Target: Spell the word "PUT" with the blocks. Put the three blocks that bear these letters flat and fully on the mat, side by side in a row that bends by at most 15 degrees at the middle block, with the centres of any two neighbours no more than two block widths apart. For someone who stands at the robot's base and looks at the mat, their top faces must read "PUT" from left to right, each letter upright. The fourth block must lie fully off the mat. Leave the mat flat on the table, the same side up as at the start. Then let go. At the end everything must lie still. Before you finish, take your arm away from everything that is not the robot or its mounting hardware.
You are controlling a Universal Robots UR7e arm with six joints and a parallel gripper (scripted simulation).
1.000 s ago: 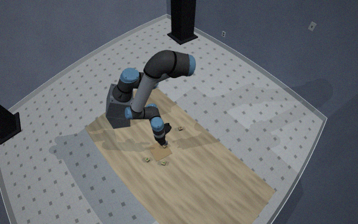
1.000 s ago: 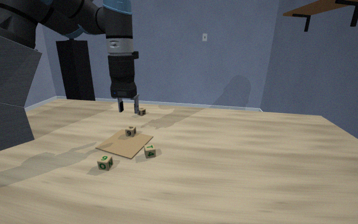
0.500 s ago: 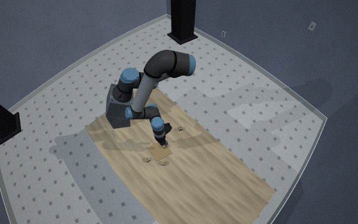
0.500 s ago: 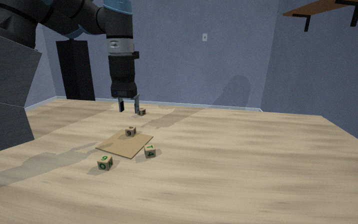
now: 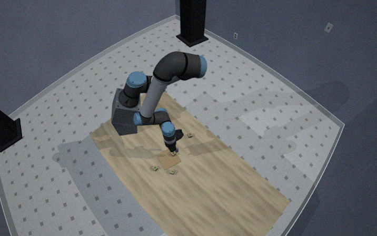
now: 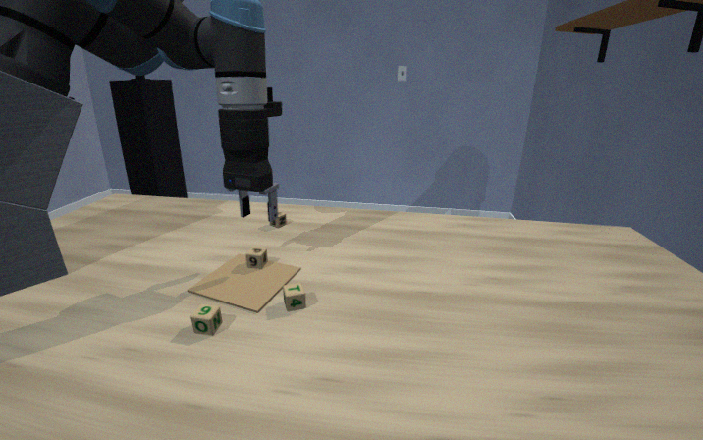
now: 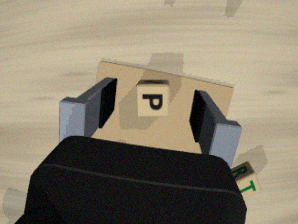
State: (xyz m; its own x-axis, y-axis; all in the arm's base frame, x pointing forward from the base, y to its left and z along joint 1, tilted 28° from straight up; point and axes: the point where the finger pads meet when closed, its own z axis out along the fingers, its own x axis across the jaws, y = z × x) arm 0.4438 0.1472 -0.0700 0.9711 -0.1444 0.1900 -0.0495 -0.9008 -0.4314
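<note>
The brown mat point(image 6: 243, 284) lies flat on the wooden table. A block with P on top point(image 7: 152, 103) sits on the mat near one corner; it also shows in the exterior view point(image 6: 256, 257) and the overhead view point(image 5: 173, 153). My gripper point(image 6: 256, 207) hangs open and empty straight above it, with clear air between fingers and block; in the wrist view the fingers frame the P. A block with T on top point(image 6: 294, 297) rests on the table beside the mat's edge. A block with 9 on top point(image 6: 206, 318) lies off the mat. A fourth block point(image 6: 280, 220) lies farther off; I cannot read its letters.
The robot base point(image 5: 123, 116) stands at the table's end. Black pillars point(image 5: 192, 20) stand on the tiled floor beyond the table. The T block peeks out behind my right finger in the wrist view point(image 7: 245, 179).
</note>
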